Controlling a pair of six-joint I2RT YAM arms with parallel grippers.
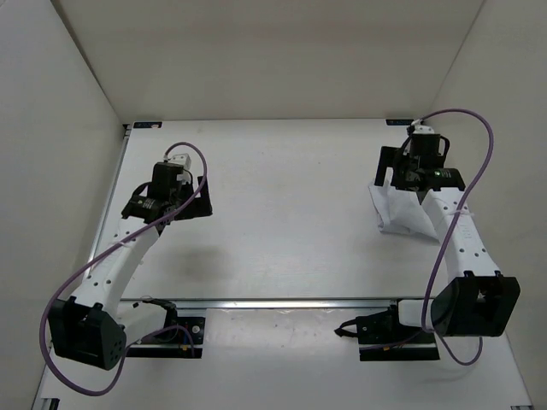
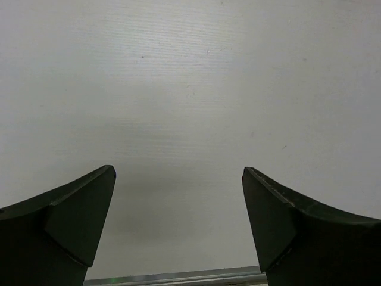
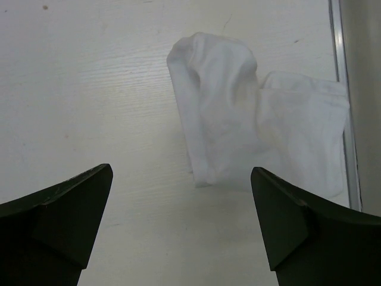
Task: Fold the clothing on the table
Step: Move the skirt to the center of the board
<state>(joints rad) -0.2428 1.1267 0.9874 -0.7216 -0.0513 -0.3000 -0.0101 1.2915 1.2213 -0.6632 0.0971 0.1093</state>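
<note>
Hovering my right gripper [image 3: 181, 168] over the clothing [image 3: 238, 125], I see its jaws spread wide, holding nothing. The clothing lies crumpled near the right edge of the table [image 1: 282, 231]. My left gripper [image 2: 178, 171] gapes equally wide over the table's left side, well apart.

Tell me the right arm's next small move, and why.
Probably ease the right arm forward and down to the nearest edge of the cloth. Its jaws stand open with nothing between them, and the cloth lies bunched and untouched just ahead on the table, so a grip likely has to come before any fold.
</note>
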